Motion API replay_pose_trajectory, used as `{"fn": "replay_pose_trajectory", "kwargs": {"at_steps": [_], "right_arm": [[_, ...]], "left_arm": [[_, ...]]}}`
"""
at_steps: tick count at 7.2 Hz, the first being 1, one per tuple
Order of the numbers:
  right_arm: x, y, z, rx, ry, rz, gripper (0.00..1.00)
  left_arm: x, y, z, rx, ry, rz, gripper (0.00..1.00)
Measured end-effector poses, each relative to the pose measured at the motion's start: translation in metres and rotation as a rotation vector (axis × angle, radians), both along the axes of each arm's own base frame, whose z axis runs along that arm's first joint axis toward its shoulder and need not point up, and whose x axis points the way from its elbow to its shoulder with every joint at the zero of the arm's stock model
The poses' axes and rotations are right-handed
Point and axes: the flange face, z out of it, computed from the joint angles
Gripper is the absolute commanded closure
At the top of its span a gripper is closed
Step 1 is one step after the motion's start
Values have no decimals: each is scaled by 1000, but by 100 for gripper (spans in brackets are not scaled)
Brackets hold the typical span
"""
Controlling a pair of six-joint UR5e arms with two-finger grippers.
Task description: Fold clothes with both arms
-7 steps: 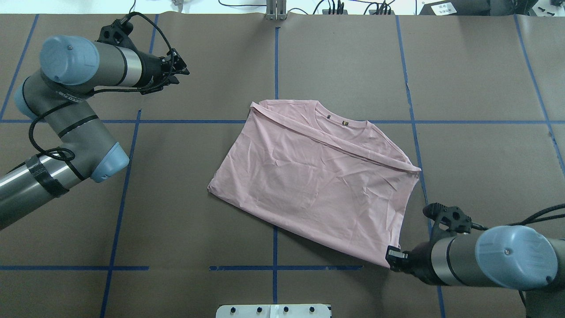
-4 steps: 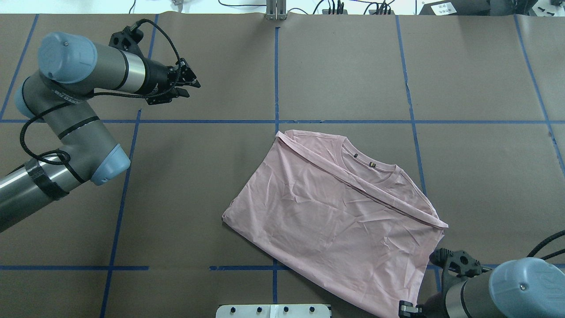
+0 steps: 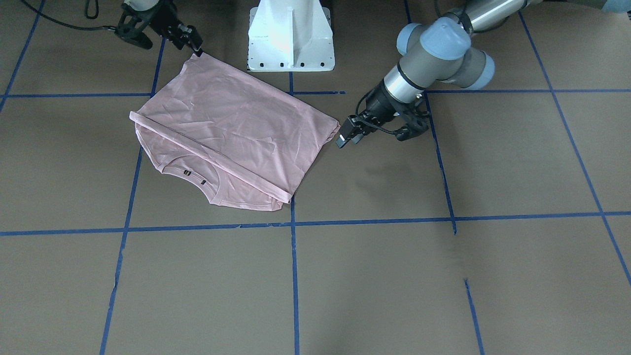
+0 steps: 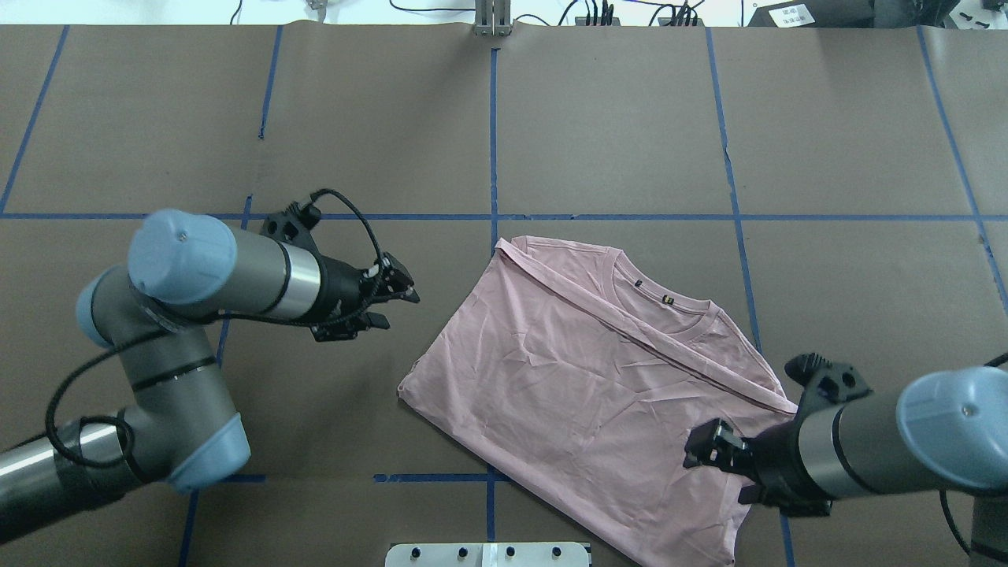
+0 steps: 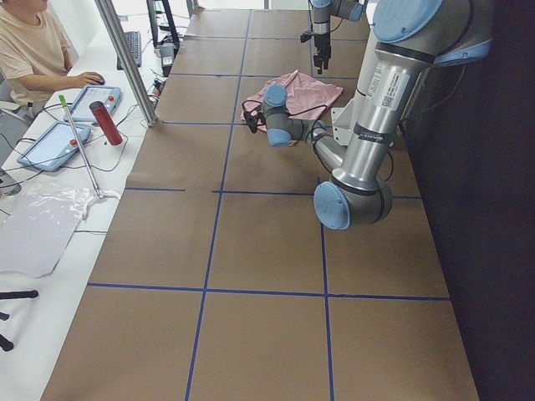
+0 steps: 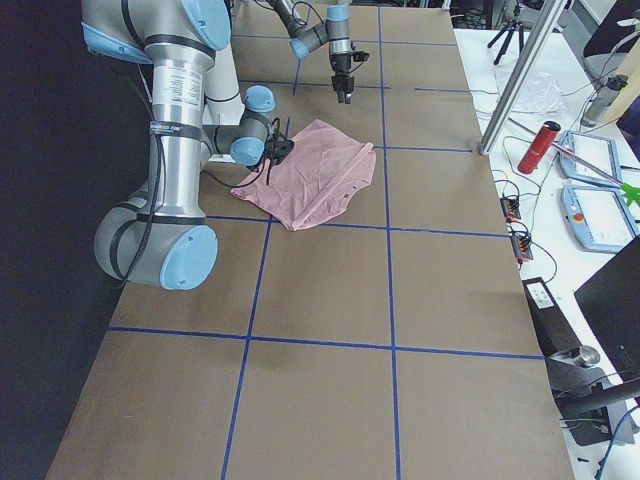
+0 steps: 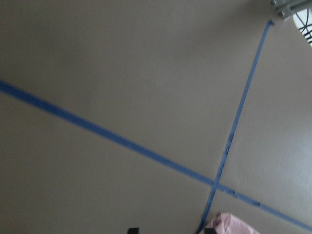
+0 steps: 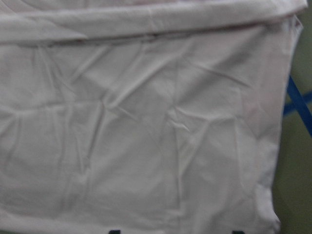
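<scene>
The clothes are one pale pink T-shirt [image 4: 583,378], folded with its ribbed collar [image 4: 661,303] showing at the far right. It lies flat on the brown table, and its small dark collar print is visible. My left gripper [image 4: 400,309] is open and holds nothing, hovering just left of the shirt's left corner; the shirt's far corner [image 7: 229,225] peeks into the left wrist view. My right gripper [image 4: 693,453] hangs open over the shirt's near right part, and the cloth [image 8: 146,122] fills the right wrist view. In the front-facing view the shirt [image 3: 231,133] lies between the left gripper [image 3: 347,134] and the right gripper [image 3: 193,43].
The white pedestal base [image 3: 291,34] stands just behind the shirt's near edge. Blue tape lines [image 4: 492,134] grid the brown table cover. Beyond the far edge, a person [image 5: 29,50] sits at a side desk with tablets and a red bottle [image 5: 105,122].
The right gripper first dragged the shirt toward the robot, then let go and now hangs over it. The left arm swung from the far left down to the shirt's left corner.
</scene>
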Motion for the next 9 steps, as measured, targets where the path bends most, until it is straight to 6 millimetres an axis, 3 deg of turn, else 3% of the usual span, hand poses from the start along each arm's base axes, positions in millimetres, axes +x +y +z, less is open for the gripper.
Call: {"fn": "replay_pose_trajectory", "kwargs": {"at_steps": [1,3,5,8,9], "right_arm": [[1,-40,-1,48,-4,59,0],[-1,-81,-1,92,-1,115,0],[-4,-93,-4,100,-5,131,0],[-6,-95,1,96,5,134,0],[-6,-96,3,95,7,134,0]], "left_arm": [[19,28,-5,-29,-74,11,33],[30,48,-4,-74,-192,5,33],[46,66,2,-88,-240,22,35],[63,65,-3,-76,-253,4,42],[67,63,-1,-71,-261,-2,53]]}}
